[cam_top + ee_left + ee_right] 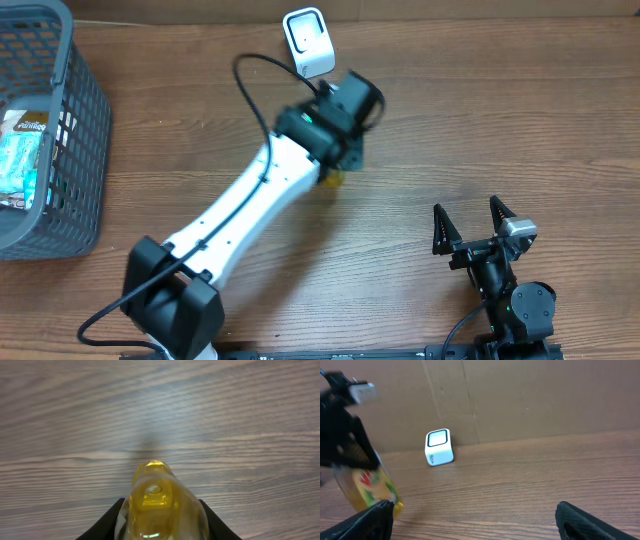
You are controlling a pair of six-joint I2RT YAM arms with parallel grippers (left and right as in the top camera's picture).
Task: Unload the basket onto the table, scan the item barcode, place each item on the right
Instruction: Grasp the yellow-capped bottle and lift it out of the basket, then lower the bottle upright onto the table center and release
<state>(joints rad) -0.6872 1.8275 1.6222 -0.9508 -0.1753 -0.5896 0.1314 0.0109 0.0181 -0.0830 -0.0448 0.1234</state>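
A clear bottle of yellow liquid (160,505), with a yellow cap and a green and red label (370,487), hangs cap-down just above the wooden table. My left gripper (161,527) is shut on its body, a black finger (107,522) on each side. From overhead the arm covers most of it, and only the yellow cap (331,180) shows. The white barcode scanner (309,41) stands at the back of the table, just beyond the left wrist, its window (439,447) facing up. My right gripper (472,220) rests open and empty at the front right.
A grey plastic basket (70,130) with packaged items (20,160) inside stands at the left edge. A brown cardboard wall (520,395) rises behind the scanner. The left arm (240,215) stretches diagonally across the middle of the table.
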